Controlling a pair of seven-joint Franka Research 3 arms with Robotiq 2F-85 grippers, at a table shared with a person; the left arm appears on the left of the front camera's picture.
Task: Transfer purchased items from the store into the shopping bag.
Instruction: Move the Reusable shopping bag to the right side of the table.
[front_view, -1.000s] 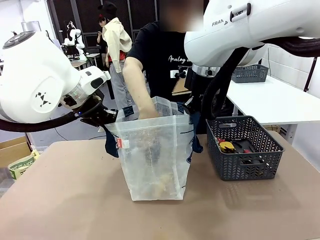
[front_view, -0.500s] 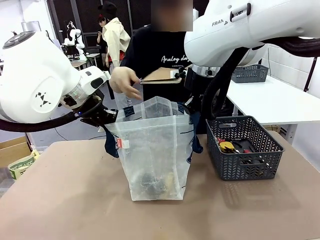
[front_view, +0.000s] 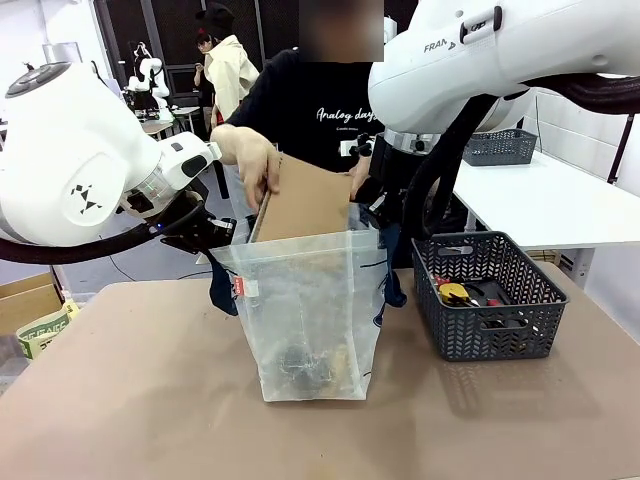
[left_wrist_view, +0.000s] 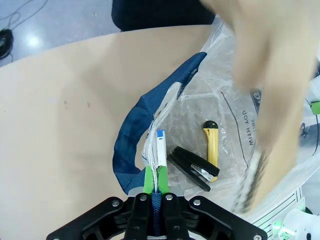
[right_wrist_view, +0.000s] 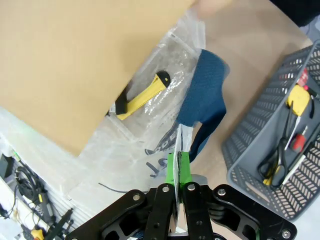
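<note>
The shopping bag (front_view: 315, 310), translucent with navy handles, stands upright mid-table with its mouth held wide. My left gripper (front_view: 215, 235) is shut on its left rim; the left wrist view shows the green pads (left_wrist_view: 149, 180) pinching plastic and navy strap (left_wrist_view: 135, 145). My right gripper (front_view: 378, 225) is shut on the right rim (right_wrist_view: 177, 145). A person's hands lower a brown-covered spiral notebook into the mouth. On the bag's bottom lie a yellow cutter (left_wrist_view: 211, 147) and a black stapler (left_wrist_view: 192, 167).
A dark grey mesh basket (front_view: 488, 295) stands right of the bag, with scissors (right_wrist_view: 280, 155) and small tools inside. A second grey basket (front_view: 500, 147) sits on a white table behind. The person stands at the far edge.
The person's hand came up out of the bag, took a brown-covered spiral notebook, and now tilts it down into the bag's mouth. Both grippers have stayed put.
</note>
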